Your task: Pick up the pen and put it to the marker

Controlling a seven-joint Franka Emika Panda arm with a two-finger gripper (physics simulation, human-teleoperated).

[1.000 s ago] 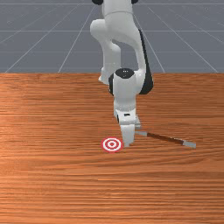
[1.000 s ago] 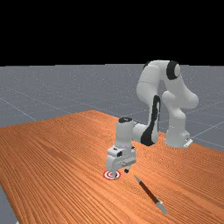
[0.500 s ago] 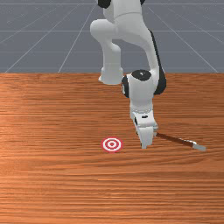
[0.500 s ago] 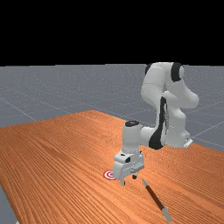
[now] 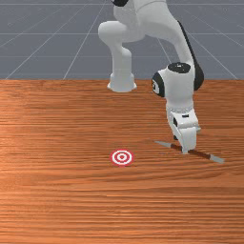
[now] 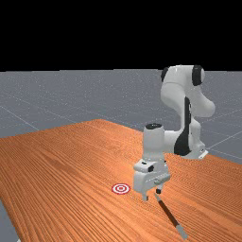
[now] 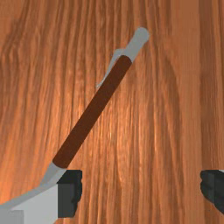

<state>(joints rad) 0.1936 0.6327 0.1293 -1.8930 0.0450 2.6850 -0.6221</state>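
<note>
Over the pen's middle in the front view, the gripper [image 5: 180, 145] is open; in the far view the gripper [image 6: 152, 194] is near the pen's tip end. The pen [image 5: 202, 154], brown with grey ends, lies slantwise on the wood, as does the pen [image 6: 170, 214] in the far view. In the wrist view the gripper [image 7: 142, 191] has widely parted fingers with bare wood between them; the pen [image 7: 94, 111] runs off beyond them, its tapered end partly hidden by one finger. The marker, a red-and-white ringed disc [image 5: 122, 157], lies to the front view's left of the pen.
The table [image 5: 57, 190] extends around the pen and disc. Its far edge runs behind the hand in the front view, near the arm's base [image 5: 121, 81].
My hand has moved to the front view's right, across to above the pen, and lately risen a little. The pen has shifted somewhat to the front view's right as well.
</note>
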